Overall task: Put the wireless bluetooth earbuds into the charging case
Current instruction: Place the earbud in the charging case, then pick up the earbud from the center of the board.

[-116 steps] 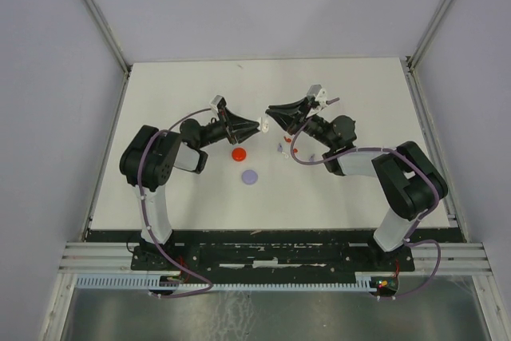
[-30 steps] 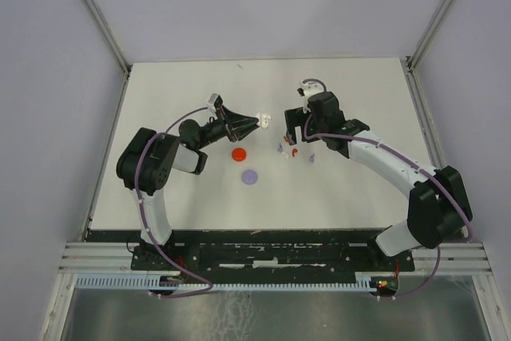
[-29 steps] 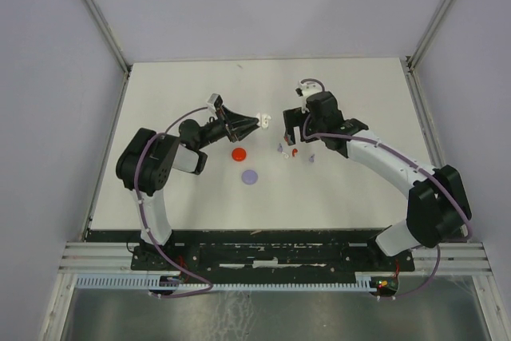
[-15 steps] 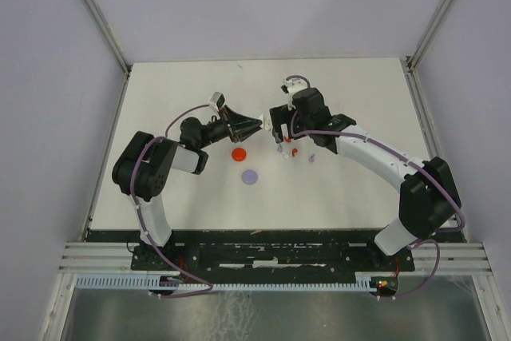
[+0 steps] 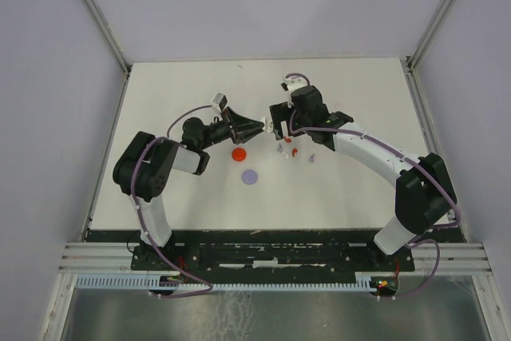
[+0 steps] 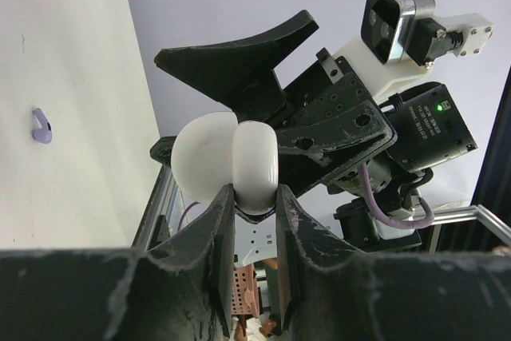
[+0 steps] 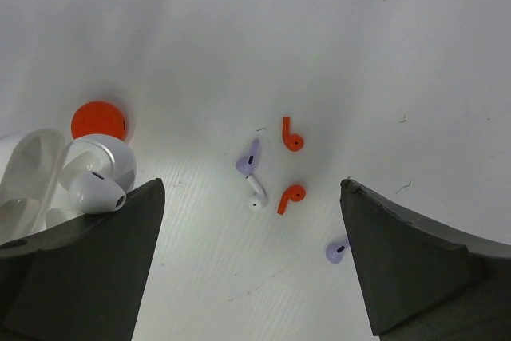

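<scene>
The left gripper pinches the open white case. One white bud seems seated in it. Right of the case, five buds lie loose on the table, not yet inserted, below the right gripper, spread wide and empty.

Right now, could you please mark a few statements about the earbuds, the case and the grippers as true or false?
1. The left gripper is shut on the white charging case. True.
2. The right gripper holds a red earbud. False: the right gripper is open and empty; both red earbuds lie on the table.
3. A white earbud sits in the open case. True.
4. The purple disc is stacked on the red disc. False: the purple disc lies apart from the red disc.
5. Two pale purple earbuds lie on the table. True.
</scene>
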`<state>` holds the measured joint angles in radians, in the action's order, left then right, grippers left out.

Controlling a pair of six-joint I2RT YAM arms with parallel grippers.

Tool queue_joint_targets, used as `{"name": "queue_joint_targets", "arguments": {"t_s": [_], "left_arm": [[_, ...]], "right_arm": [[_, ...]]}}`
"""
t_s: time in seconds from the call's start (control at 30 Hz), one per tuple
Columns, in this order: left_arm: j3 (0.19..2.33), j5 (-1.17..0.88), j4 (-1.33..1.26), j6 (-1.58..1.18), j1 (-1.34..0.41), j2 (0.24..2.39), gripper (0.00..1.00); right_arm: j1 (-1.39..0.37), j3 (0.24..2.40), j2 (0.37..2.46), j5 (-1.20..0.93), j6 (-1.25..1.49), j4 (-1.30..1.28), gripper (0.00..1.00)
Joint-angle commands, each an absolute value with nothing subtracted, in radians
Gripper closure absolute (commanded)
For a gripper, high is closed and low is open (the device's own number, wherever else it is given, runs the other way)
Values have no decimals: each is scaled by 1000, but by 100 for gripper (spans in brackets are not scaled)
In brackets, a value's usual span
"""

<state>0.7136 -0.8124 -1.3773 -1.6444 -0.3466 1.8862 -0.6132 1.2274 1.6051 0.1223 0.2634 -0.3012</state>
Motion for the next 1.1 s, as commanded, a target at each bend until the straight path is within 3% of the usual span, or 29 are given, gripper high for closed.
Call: {"name": "queue_joint_targets", "arguments": {"t_s": [0.0,0.57,0.83,1.07], "left_arm": [[711,-818,-1403,-1598,-357,1843,97],[712,-823,-1399,-1600,-362,1844,97],[662,-766,-1569,-1695,-271,1835,97],[608,-768,-1622,-1726,-260,1836,97]], "right_arm": [[-616,1287,1608,145,259,-263,1],[-609,1300,1612,174,250,-272,0],[-599,1266,1675,173,249,-353,0],[-599,1256,1759,113,268,-327,10]]}}
